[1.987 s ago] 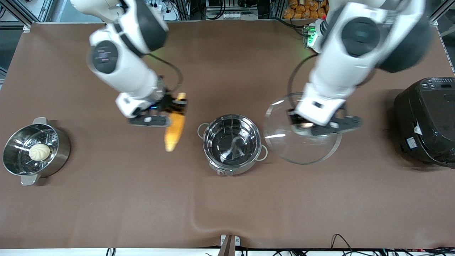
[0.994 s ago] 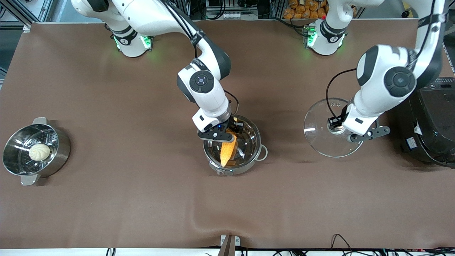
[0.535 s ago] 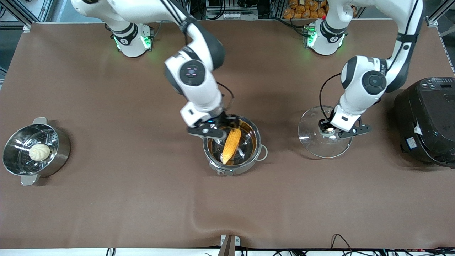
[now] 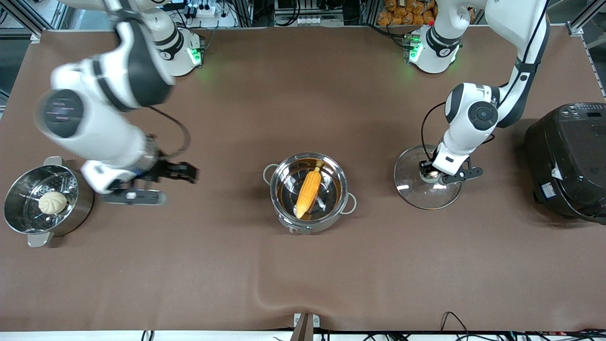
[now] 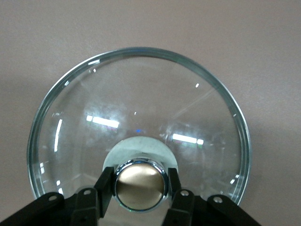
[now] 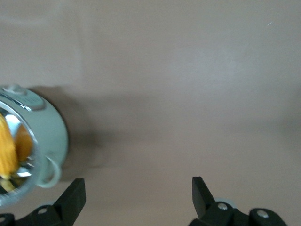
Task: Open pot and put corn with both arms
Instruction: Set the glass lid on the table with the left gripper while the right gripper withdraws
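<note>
The corn (image 4: 307,192) lies slantwise inside the open steel pot (image 4: 344,183) at the middle of the table. The glass lid (image 4: 411,192) is down at the cloth beside the pot, toward the left arm's end. My left gripper (image 4: 429,175) is shut on the lid's copper knob (image 5: 140,183), with the lid (image 5: 141,103) spread around it. My right gripper (image 4: 180,174) is open and empty over bare cloth between the pot and the steamer pot. The right wrist view shows its open jaws (image 6: 136,197) over cloth, with the pot (image 6: 49,141) and a bit of corn (image 6: 7,146) at the edge.
A steamer pot (image 4: 80,199) holding a bun (image 4: 52,202) stands at the right arm's end. A black rice cooker (image 4: 568,161) stands at the left arm's end, close to the lid. The brown cloth has a wrinkle (image 4: 265,298) near the front edge.
My right gripper let go of the corn in the pot and swung away toward the steamer pot. My left gripper lowered the lid to the cloth, still shut on the knob.
</note>
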Robot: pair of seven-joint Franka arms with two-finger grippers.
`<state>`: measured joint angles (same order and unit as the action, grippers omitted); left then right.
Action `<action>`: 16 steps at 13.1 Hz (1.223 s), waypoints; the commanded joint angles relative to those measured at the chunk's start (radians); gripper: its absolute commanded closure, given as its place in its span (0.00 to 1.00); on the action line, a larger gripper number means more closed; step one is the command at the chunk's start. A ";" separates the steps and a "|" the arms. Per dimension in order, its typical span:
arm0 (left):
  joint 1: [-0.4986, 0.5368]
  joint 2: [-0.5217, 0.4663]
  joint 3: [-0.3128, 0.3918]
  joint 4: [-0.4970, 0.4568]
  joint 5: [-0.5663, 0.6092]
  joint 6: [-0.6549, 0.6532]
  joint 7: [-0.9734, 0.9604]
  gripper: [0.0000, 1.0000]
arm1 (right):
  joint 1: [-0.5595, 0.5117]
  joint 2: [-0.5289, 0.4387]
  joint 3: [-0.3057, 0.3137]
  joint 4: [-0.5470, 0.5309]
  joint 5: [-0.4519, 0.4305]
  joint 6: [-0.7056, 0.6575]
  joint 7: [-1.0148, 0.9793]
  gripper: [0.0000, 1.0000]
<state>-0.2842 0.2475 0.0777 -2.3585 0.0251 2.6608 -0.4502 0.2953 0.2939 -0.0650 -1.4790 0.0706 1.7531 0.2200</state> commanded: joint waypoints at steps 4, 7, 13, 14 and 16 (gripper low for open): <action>0.013 -0.095 -0.003 0.090 0.026 -0.123 0.015 0.00 | -0.155 -0.306 0.022 -0.159 -0.025 -0.128 -0.122 0.00; 0.013 -0.146 -0.004 0.394 0.055 -0.524 0.057 0.00 | -0.185 -0.308 0.017 -0.123 -0.022 -0.145 -0.148 0.00; 0.013 -0.185 -0.009 0.732 0.053 -0.904 0.076 0.00 | -0.235 -0.272 0.019 -0.029 -0.008 -0.211 -0.265 0.00; 0.011 -0.207 -0.009 0.733 0.052 -0.904 0.081 0.00 | -0.238 -0.271 0.019 -0.011 -0.009 -0.254 -0.266 0.00; 0.014 -0.226 -0.007 0.734 0.041 -0.929 0.084 0.00 | -0.239 -0.271 0.017 0.014 -0.023 -0.285 -0.266 0.00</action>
<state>-0.2791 0.0468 0.0770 -1.6295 0.0611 1.7705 -0.3898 0.0810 0.0080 -0.0651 -1.5140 0.0585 1.5104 -0.0299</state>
